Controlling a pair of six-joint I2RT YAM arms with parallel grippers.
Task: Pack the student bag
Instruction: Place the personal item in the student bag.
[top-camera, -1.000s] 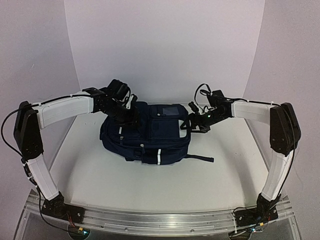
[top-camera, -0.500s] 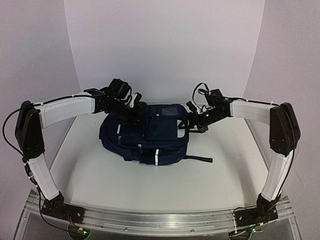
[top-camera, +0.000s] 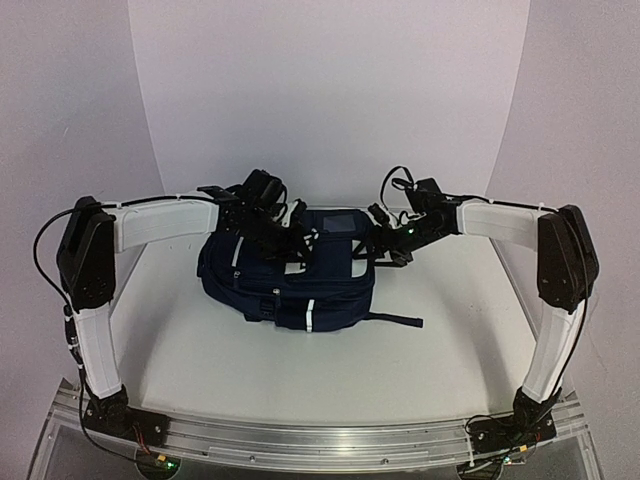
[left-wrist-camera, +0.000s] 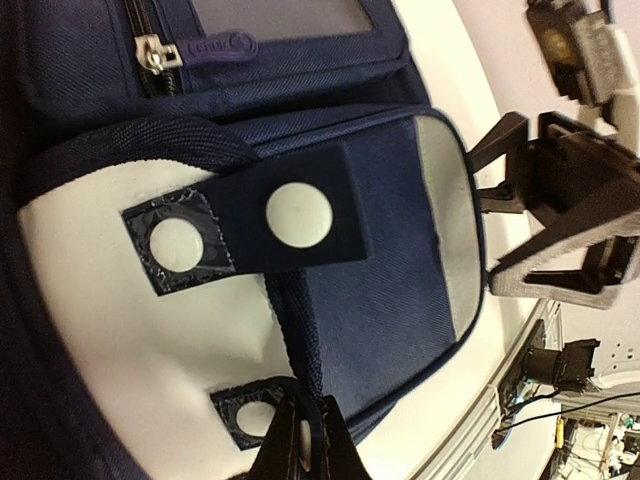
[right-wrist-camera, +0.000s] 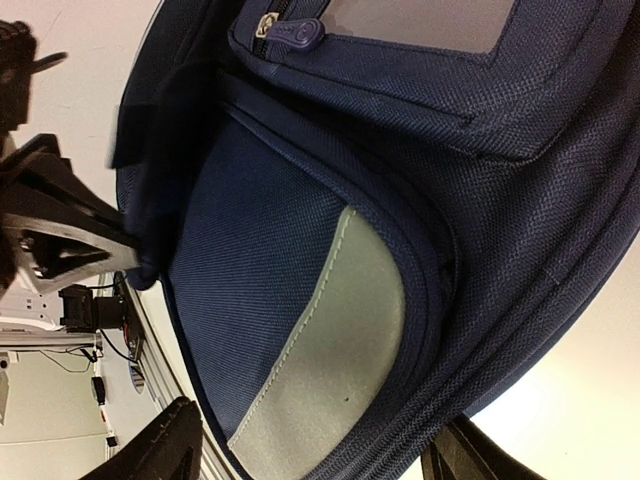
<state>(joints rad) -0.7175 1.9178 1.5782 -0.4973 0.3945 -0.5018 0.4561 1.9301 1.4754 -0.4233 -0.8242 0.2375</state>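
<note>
The student bag (top-camera: 300, 285) lies on its back mid-table, navy with pale stripes. My left gripper (top-camera: 290, 240) hangs over its upper front. In the left wrist view this gripper (left-wrist-camera: 303, 447) is shut on the bag's dark webbing strap (left-wrist-camera: 293, 320), which runs down beside the white patch (left-wrist-camera: 100, 330) with dotted dark squares. My right gripper (top-camera: 386, 248) is at the bag's right end. In the right wrist view it (right-wrist-camera: 315, 455) stands open, fingers (right-wrist-camera: 165, 445) astride the corner of the bag (right-wrist-camera: 300, 230) with its grey stripe.
A loose bag strap (top-camera: 398, 319) trails onto the white table (top-camera: 460, 340) to the right. Zipper pulls (left-wrist-camera: 155, 55) sit near the clear pocket window. A metal rail (top-camera: 320, 435) runs along the near edge. White walls close in the back and sides.
My left arm has swung right over the bag and its gripper has closed on the webbing strap. The bag has shifted slightly left. The right gripper has barely moved.
</note>
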